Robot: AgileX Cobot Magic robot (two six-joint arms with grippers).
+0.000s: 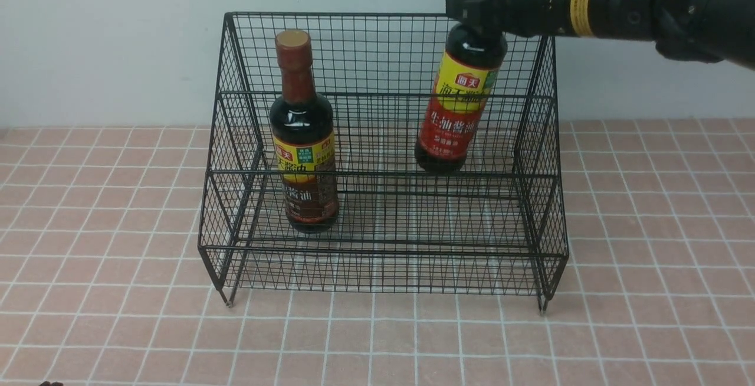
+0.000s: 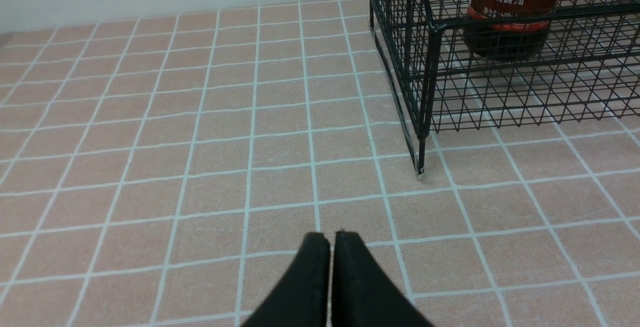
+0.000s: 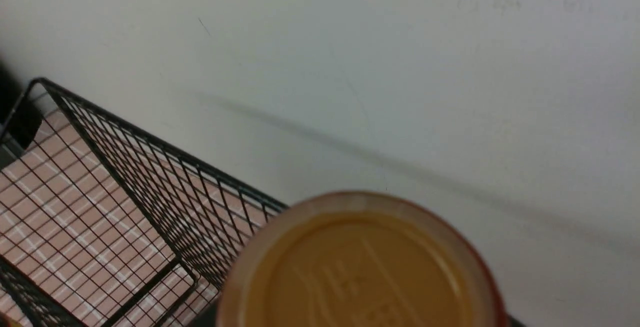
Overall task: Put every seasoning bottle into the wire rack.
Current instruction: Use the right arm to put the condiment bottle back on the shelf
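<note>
The black wire rack (image 1: 236,138) stands in the middle of the tiled table. A soy-sauce bottle with a yellow-and-brown label (image 1: 305,156) stands upright on the rack's lower tier at the left; its base shows in the left wrist view (image 2: 510,22). My right gripper (image 1: 489,5) is shut on the neck of the yellow-and-red-label bottle (image 1: 457,108) and holds it, slightly tilted, hanging inside the rack's right half above the tiers. Its tan cap (image 3: 360,272) fills the bottom middle of the right wrist view and hides the jaws. My left gripper (image 2: 331,239) is shut and empty, low over the tiles, left of the rack's corner (image 2: 425,117).
The pale wall (image 1: 118,38) stands close behind the rack. The rack's top rim (image 3: 150,137) runs below the held bottle's cap. Pink tiles (image 1: 377,339) stretch in front of and on both sides of the rack.
</note>
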